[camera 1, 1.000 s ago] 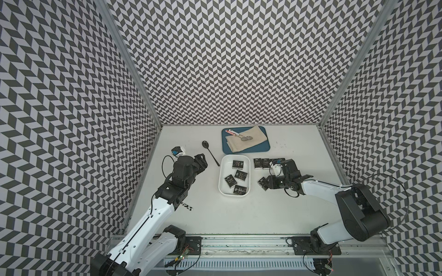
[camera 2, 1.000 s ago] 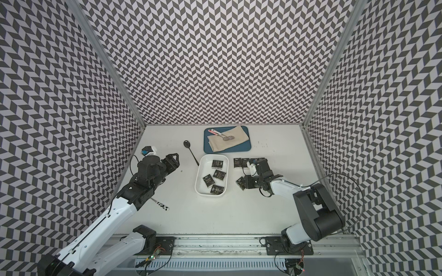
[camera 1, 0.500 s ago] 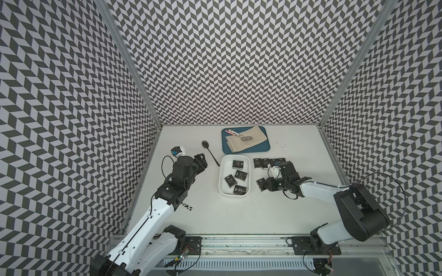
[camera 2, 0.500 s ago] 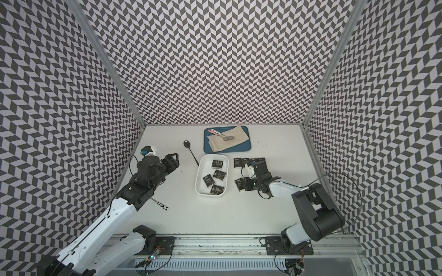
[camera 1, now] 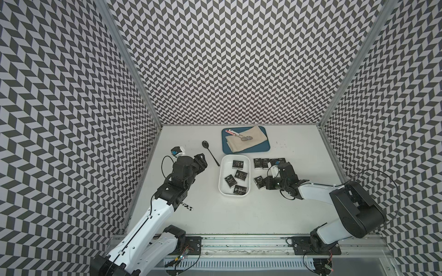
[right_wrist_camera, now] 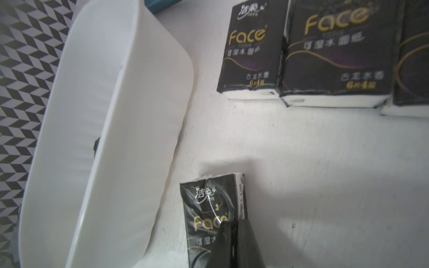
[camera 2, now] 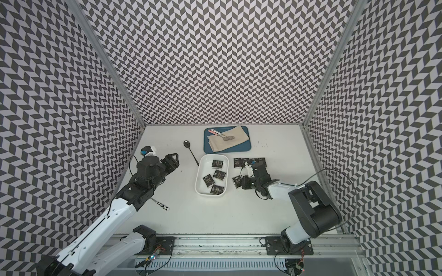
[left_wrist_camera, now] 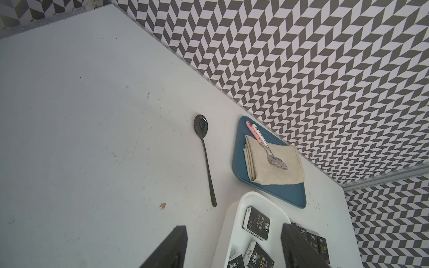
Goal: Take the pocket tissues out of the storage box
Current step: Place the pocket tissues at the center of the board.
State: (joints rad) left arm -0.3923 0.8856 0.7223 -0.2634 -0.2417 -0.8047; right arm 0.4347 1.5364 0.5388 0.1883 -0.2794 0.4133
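Four pocket tissues [camera 1: 240, 175] lie in the storage box [camera 1: 221, 176], a fifth packet [right_wrist_camera: 209, 208] just right of it under the right gripper [right_wrist_camera: 232, 229], fingers pressed together; light, soft, likely slippery, they suit an edge pinch, as the left gripper [camera 1: 201, 160] hovers spread at left

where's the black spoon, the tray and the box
black spoon [camera 1: 205, 144]: in a top view, on its bowl
tray [left_wrist_camera: 287, 192]: left wrist view, on the bare blue strip beside the cloth
box [camera 1: 228, 167]: in a top view, on its bare floor
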